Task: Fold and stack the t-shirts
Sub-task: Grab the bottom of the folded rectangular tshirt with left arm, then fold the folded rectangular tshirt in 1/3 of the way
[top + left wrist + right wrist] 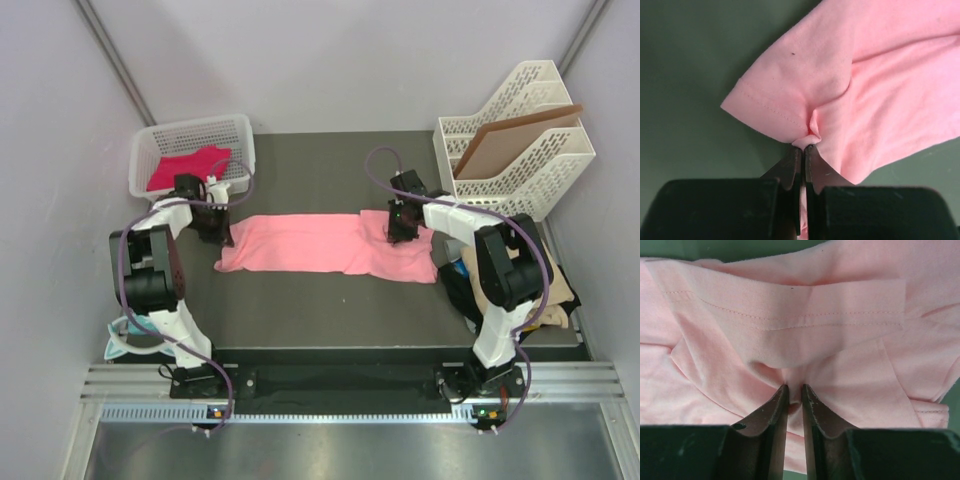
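- At the counter's (300, 310) ten o'clock we see a white basket (195, 125) holding a magenta shirt (185, 168).
- Our left end effector (804, 147) is clamped tight on the pink shirt (320, 243) at its nine o'clock end.
- The pink shirt lies flat mid-counter, stretched nine to three.
- Our right end effector (794, 389) is nearly closed, pinching a fold near its three o'clock end.

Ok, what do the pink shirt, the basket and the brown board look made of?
Pink shirt: soft matte knit cloth, likely cotton; it creases and shows stitched hems. Basket: white plastic, by its moulded lattice walls. Board: stiff matte brown, perhaps cardboard or fibreboard.
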